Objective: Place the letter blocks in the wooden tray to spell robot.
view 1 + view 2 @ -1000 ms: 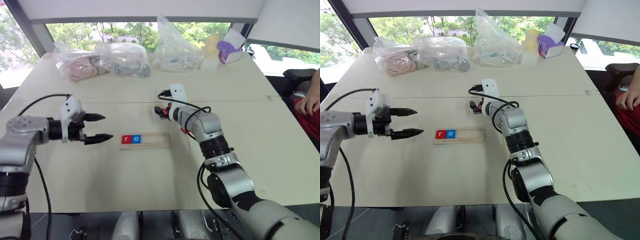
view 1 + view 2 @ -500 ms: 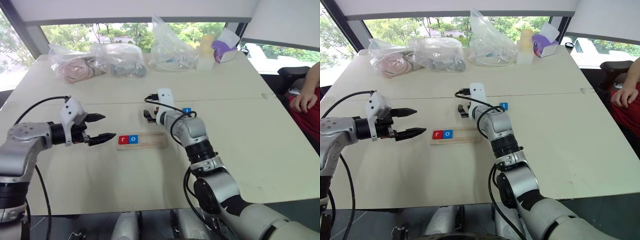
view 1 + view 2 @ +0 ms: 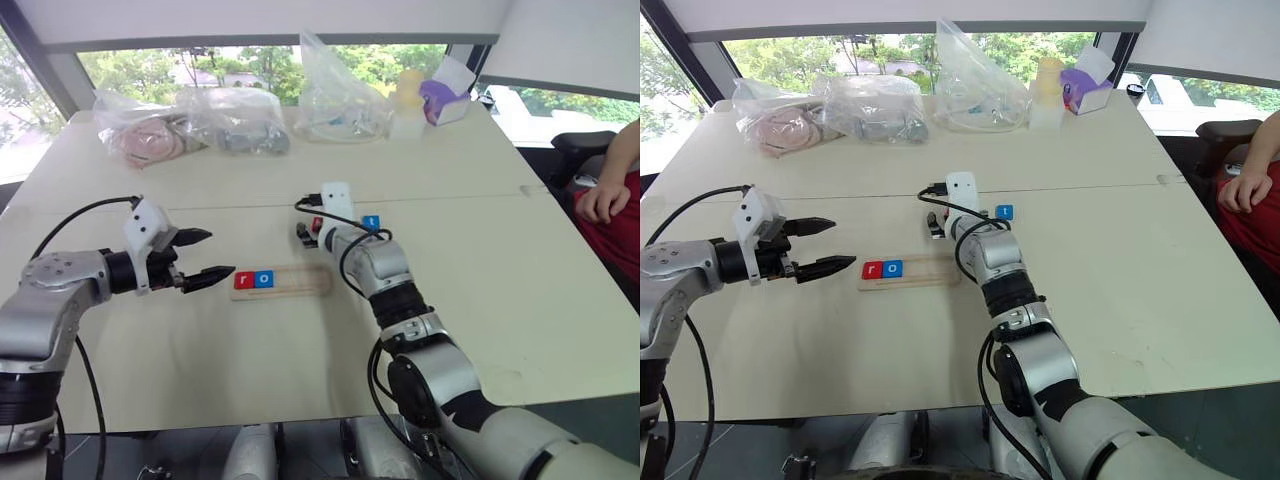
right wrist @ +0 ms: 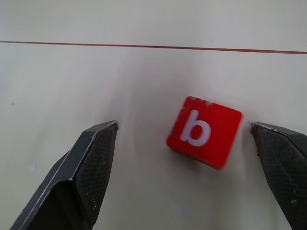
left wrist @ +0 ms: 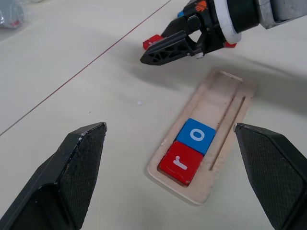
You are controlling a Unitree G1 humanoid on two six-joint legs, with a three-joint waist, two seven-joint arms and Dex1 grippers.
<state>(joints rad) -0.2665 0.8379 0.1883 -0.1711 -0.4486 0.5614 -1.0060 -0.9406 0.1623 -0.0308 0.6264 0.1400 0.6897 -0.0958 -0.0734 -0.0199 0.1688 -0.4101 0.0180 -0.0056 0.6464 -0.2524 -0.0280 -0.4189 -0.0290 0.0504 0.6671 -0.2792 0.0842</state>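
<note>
While my right gripper [image 4: 184,177] hangs over the b tile [image 4: 204,130], this is how I read the desk [image 3: 520,290].

Tray: the tray [image 3: 281,281] lies mid-desk, lengthwise across it. Red r [image 5: 181,162] sits in its left end slot and blue o [image 5: 197,135] touches it; the other three slots are bare.

Why so: filled from the left, so b goes next, and my right arm is on it.

Right gripper: wide open, gripping nothing. In its wrist view the b tile lies flat on the desk between the two fingers, nearer one of them and touching neither.

Left gripper: my left gripper [image 3: 203,256] is wide open too, empty, hovering just off the tray's left end and pointing along it, I judge to stay clear.

Loose tiles: b lies just behind the tray toward the far edge; blue t [image 3: 1005,212] lies right of it, near the seam across the desk. A second red tile may sit beside my right wrist, but I cannot read a letter on it.

Far edge: bags [image 3: 190,125] and a box [image 3: 446,95], well apart from the work.

Since a second ago: the whole view has shifted, so the camera moved. My right gripper has come leftward and a little lower, and t now shows. Tray and its two tiles look unchanged.
</note>
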